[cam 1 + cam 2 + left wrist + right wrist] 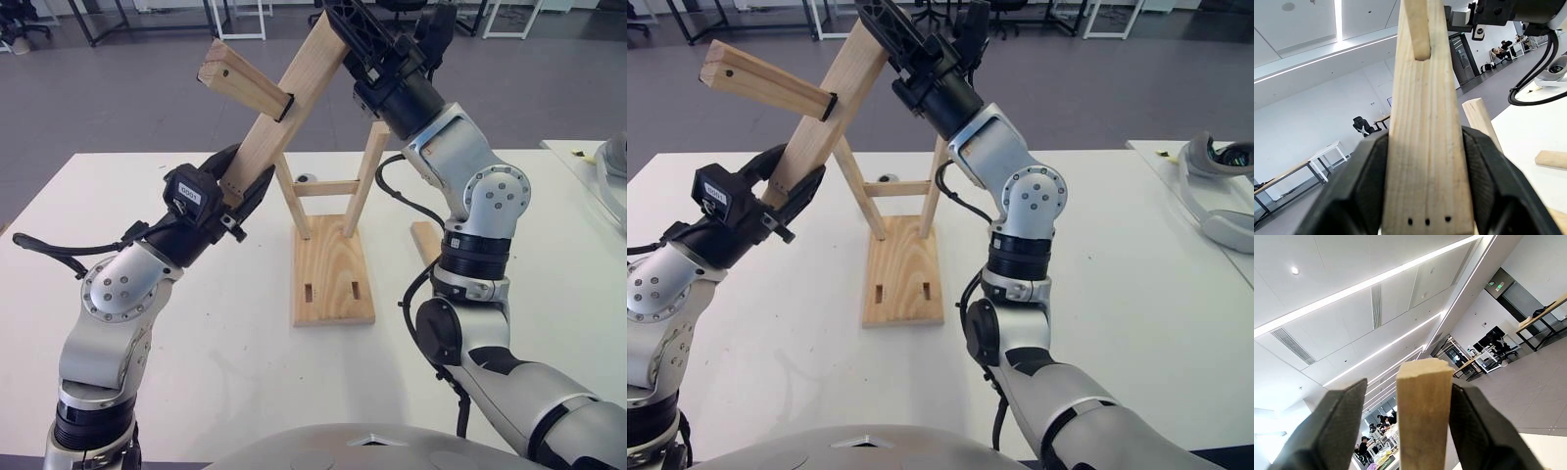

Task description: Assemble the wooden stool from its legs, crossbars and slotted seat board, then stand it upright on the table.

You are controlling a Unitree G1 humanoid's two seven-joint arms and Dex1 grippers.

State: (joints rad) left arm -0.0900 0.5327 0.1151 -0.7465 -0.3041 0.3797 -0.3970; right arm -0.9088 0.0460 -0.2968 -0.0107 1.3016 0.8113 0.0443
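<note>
While the left pincer clamps the lower end of a tilted wooden leg and the right pincer clamps its upper end, one crossbar juts from the leg's side. One seat board lies flat on the table, two more legs and a second crossbar standing on its far end, two slots bare; one loose wooden piece lies beside it

Open-plan office lab; desks, office chairs, strip-lit ceiling.
</note>
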